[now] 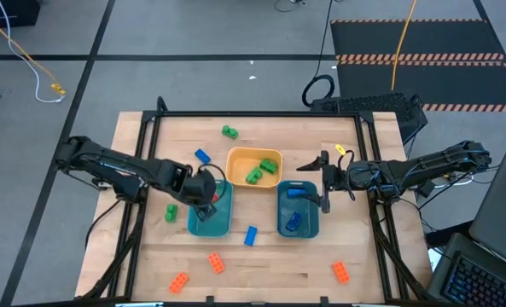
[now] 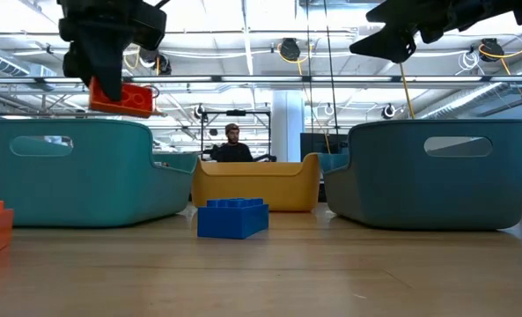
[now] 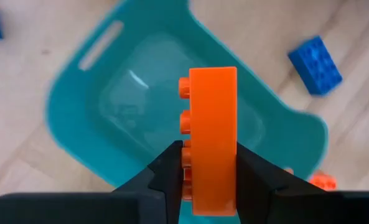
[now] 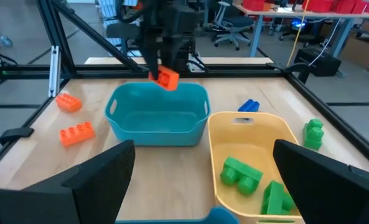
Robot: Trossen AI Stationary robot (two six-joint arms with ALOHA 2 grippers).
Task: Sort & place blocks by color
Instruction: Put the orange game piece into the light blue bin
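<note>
- Left gripper (image 3: 209, 180): fingers clamped on either side of an orange block (image 3: 212, 140), held on edge, studs sideways, in the air above the left teal bin (image 3: 97, 143).
- Left teal bin: the landmark; its floor shows bare in the left wrist view.
- Right gripper (image 1: 323, 181): fingers spread wide, holding nothing, above the right teal bin (image 1: 298, 223), on the far side of the yellow bin (image 1: 254, 159) from the landmark.
- Yellow bin: just beside the landmark's back corner; green blocks (image 4: 240, 173) inside.
- Loose blocks near the landmark: a blue block (image 1: 250, 236) between the two teal bins; a green one (image 1: 171, 211) just beside its outer wall; orange ones (image 1: 215, 262) toward the table's front edge, with open tabletop around them.
- Right teal bin: blue pieces inside, count unclear.
- Low view: a person sits far behind the table.
</note>
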